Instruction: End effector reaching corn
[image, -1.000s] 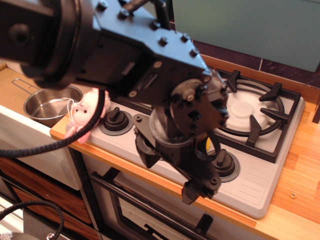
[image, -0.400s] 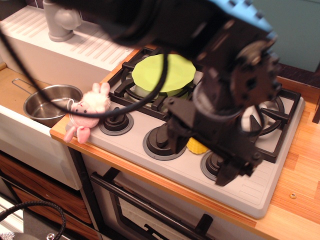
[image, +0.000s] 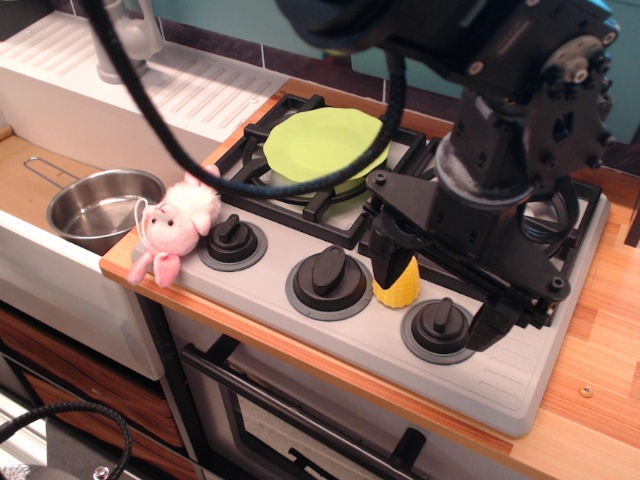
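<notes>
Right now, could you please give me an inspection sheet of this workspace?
Surface: grey toy stove on a wooden counter, three black knobs along its front.
Job's things: yellow corn standing between the middle and right knobs.
Clutter: lime-green plate on the back-left burner; pink plush toy at the stove's left edge; steel pot in the sink.
Grippers: pincer directly over the corn, one finger crossing it; jaw state unclear.
Cables: black cable looping over the stove.
Surroundings: oven door below, white drainboard behind.

One cam only: high, front-right of stove (image: 500, 385), looking down obliquely, close; fingers (image: 386, 268) sit centre-right of frame.
</notes>
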